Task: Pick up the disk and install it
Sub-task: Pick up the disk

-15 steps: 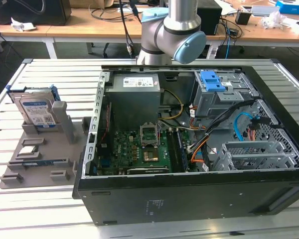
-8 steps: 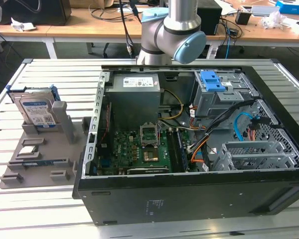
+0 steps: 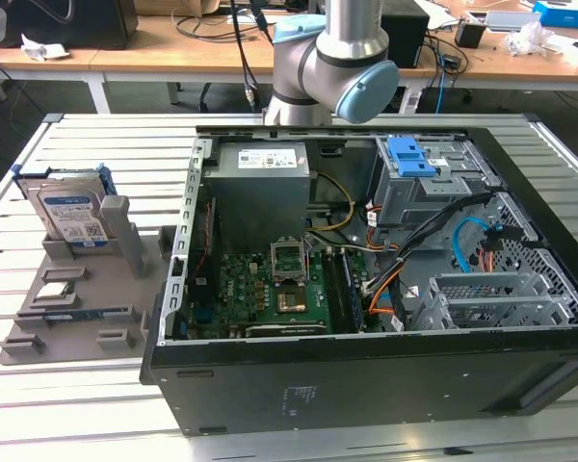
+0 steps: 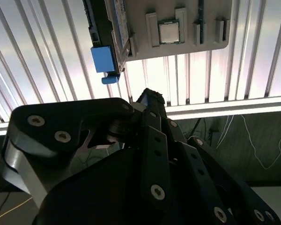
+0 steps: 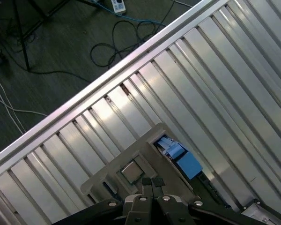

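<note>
The disk (image 3: 72,214), a silver drive with a white-and-blue label in a blue carrier, stands leaning in a slot of the grey holder tray (image 3: 77,289) at the exterior view's left, outside the computer case. In the first wrist view my gripper (image 5: 153,181) hangs above the tray (image 5: 107,176), its fingertips together and nothing between them; the carrier's blue end (image 5: 182,158) lies a short way off. In the second wrist view the gripper (image 4: 151,95) points at the slatted table, with the disk's (image 4: 107,28) edge and blue tab beyond the tips.
The open black computer case (image 3: 366,375) fills the table's middle, with a grey power-supply box (image 3: 262,188), a motherboard (image 3: 270,289), a blue latch (image 3: 411,157) on the drive cage and loose cables. A processor chip (image 5: 131,171) sits in the tray. The arm's base (image 3: 332,63) stands behind the case.
</note>
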Available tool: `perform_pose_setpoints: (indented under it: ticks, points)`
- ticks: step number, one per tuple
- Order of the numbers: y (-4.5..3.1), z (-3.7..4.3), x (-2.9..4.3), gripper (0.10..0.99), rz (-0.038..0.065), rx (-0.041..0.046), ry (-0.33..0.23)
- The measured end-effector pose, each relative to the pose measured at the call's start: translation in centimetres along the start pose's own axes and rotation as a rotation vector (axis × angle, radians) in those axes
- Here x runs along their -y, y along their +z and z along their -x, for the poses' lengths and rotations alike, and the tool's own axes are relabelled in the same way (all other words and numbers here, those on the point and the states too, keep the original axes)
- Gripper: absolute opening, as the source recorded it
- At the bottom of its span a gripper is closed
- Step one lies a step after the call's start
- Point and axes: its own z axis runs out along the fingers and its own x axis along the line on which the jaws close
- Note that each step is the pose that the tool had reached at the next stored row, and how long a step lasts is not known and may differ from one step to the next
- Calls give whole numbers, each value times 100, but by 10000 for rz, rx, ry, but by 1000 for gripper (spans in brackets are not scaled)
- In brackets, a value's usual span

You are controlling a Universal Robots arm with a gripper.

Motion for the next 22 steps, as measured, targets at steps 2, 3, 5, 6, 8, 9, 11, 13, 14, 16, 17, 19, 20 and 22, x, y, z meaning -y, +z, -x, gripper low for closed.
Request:
perform_pose_setpoints:
  ticks: [2,3,5,6,8,9,11,13,14,16,17,19,20,22]
  points:
    - [0,0,0,106,3,-7,-172]
    - [0,0,0,106,6,-11,-272]
    - [0,0,0,106,11,-22,-515]
    - [0,0,0,106,13,-27,-629]
    - [0,0,0,106,16,-33,-790]
    - [0,0,0,106,18,-36,-856]
    - [0,0,0,106,21,-41,-982]
    - [0,0,0,106,24,-47,-1133]
    - [0,0,0,106,26,-52,-1242]
    - [0,0,0,106,30,-60,-1454]
    - [0,0,0,106,32,-65,-1551]
    - [0,0,0,106,35,-72,-1709]
    - [0,0,0,106,36,-74,-1772]
    - [0,0,0,106,40,-80,-1908]
